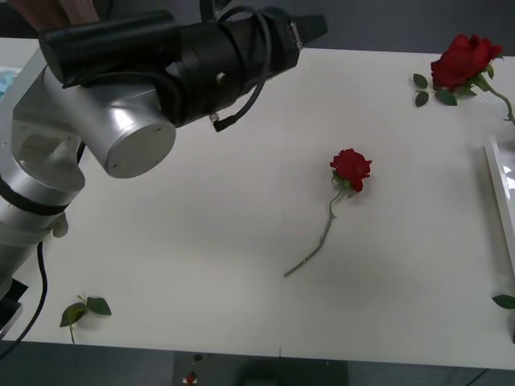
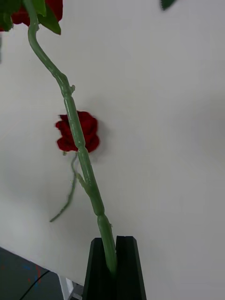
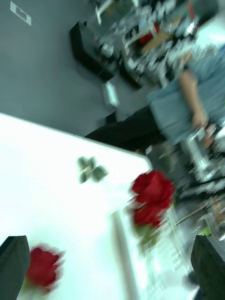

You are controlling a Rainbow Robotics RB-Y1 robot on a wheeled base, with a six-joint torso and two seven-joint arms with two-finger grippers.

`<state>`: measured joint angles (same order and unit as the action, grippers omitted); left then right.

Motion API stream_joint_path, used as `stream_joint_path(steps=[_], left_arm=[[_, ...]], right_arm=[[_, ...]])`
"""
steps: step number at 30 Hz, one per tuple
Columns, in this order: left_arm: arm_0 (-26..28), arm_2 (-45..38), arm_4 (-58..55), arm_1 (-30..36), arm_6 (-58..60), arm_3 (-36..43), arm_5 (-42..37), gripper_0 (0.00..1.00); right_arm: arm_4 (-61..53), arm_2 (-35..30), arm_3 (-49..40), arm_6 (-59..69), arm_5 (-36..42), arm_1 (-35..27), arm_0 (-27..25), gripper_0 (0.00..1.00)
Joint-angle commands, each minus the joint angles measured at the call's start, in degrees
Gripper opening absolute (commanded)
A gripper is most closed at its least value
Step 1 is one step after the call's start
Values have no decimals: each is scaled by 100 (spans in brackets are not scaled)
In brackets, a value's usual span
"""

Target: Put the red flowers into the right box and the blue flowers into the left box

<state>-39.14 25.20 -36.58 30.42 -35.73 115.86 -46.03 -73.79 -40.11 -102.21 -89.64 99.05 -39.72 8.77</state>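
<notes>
Nearest the robot, at the front edge of the white surface [image 1: 201, 201], a loose leaf sprig [image 1: 80, 310] lies on the left side. The left arm [image 1: 105, 104] reaches across the upper left of the front view, raised above the surface. Its left hand [image 3: 112, 269] is wide open with nothing between the black fingers [image 3: 13, 267], which stand at the two corners of the left wrist view.

Near the middle of the surface one of the red flowers, a rose [image 1: 351, 169], lies flat, bloom pointing away from the robot and its stem trailing back toward the front edge. In the right wrist view the same lying rose [image 2: 77, 131] appears on the surface beneath the right hand [image 2: 115, 262], whose black fingers are closed tight on the lower stem of a second rose [image 2: 75, 126], its bloom at the far end of the stem.

At the right edge the white rim of the right box [image 1: 500, 193] comes into view. Farther off, by the far right corner, a held rose [image 1: 463, 60] hangs over the surface with two loose leaves [image 1: 420, 88] just beside it. The blurred left wrist view shows what seem to be two red blooms [image 3: 151, 197] close to the box rim.
</notes>
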Motion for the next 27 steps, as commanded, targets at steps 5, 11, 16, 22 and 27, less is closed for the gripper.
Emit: stream_joint_path(steps=[5, 11, 16, 22, 27], left_arm=[[1163, -1211, -1299, 464, -2183, 1105, -1294, 100], [2007, -1984, -2240, 763, -3642, 1386, -1532, 100], [2728, -2652, -3057, 957, -5268, 1386, -1532, 100], [3237, -3452, -4200, 763, -6806, 1237, -1804, 100], [3220, -3988, -4411, 517, -7817, 1149, -2481, 100]], right_arm=[[1112, -322, -106, 245, -35, -246, -226, 0], [2088, -410, -106, 245, -44, -396, -305, 0], [2993, -410, -106, 254, -44, -422, -341, 0], [3828, -358, -106, 325, -228, -413, -420, 0], [4136, -59, 96, 439, -870, -413, -551, 0]])
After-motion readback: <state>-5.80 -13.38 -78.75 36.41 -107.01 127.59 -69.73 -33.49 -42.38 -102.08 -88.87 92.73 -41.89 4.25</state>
